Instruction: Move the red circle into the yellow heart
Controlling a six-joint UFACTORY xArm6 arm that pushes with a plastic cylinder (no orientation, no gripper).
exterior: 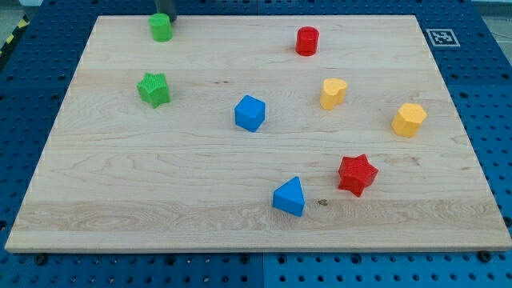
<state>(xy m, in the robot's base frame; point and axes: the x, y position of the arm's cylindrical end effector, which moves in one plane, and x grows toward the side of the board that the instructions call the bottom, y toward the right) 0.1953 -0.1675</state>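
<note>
The red circle (pixel 307 41) stands near the view's top, right of centre. The yellow heart (pixel 333 93) lies below it and a little to the right, about a block's width away. My rod comes in at the view's top left; my tip (pixel 167 15) sits right behind the green circle (pixel 161 28), touching or nearly touching it. My tip is far to the left of the red circle and the yellow heart.
A green star (pixel 154 89) lies at the left. A blue cube-like block (pixel 250 113) is at the centre, a blue triangle (pixel 290 197) and a red star (pixel 356 174) are lower down, and a yellow hexagon (pixel 409 119) is at the right. The wooden board (pixel 120 200) lies on a blue perforated table.
</note>
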